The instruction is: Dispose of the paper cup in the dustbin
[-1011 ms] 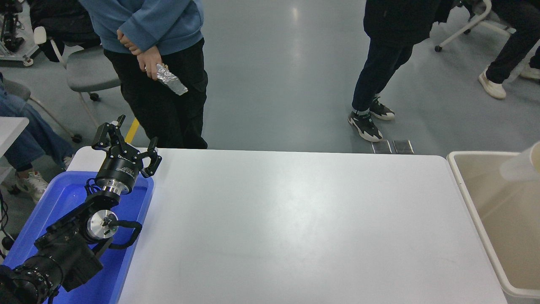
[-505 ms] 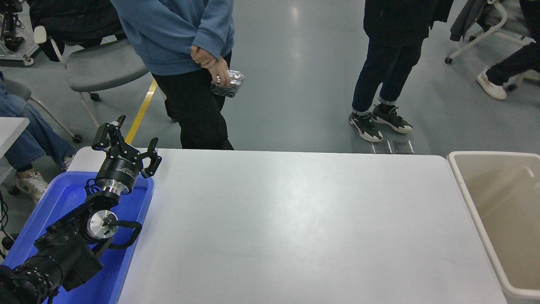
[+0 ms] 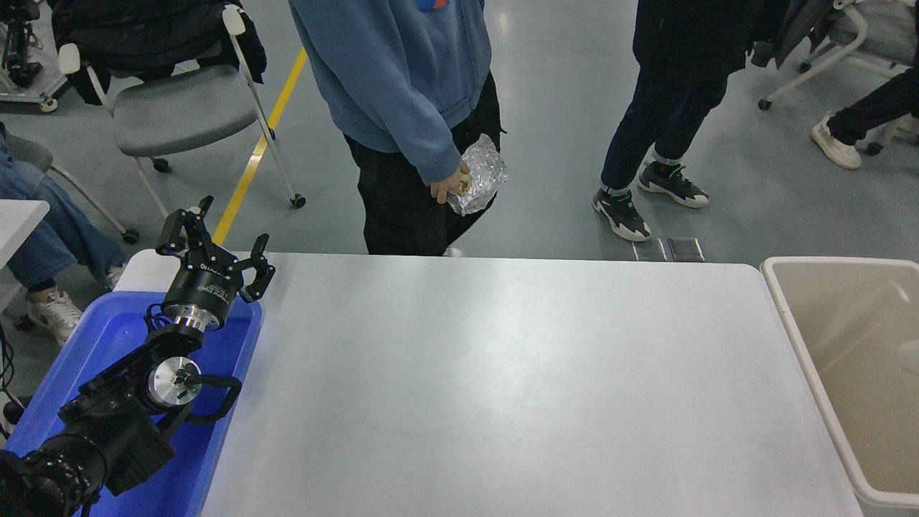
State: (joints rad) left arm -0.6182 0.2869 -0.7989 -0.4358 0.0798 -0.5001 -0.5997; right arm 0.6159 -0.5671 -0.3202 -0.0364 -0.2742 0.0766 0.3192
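Note:
The beige dustbin (image 3: 790,316) stands at the table's right end, cut off by the picture's edge. A small pale shape (image 3: 909,355) lies inside it at the right edge; it looks like the paper cup, only partly in view. My left gripper (image 3: 219,233) is open and empty, parked over the far end of the blue tray at the lower left. My right arm and gripper are out of view.
The blue tray (image 3: 108,337) sits at the table's left edge under my left arm. A person in a blue top stands at the far side holding a foil packet (image 3: 479,174). Another person stands further right. A grey chair (image 3: 179,108) is at the back left.
The blurred white cup above the bin's far corner a second ago is gone from there; a pale shape now lies in the bin. The person in blue has walked right.

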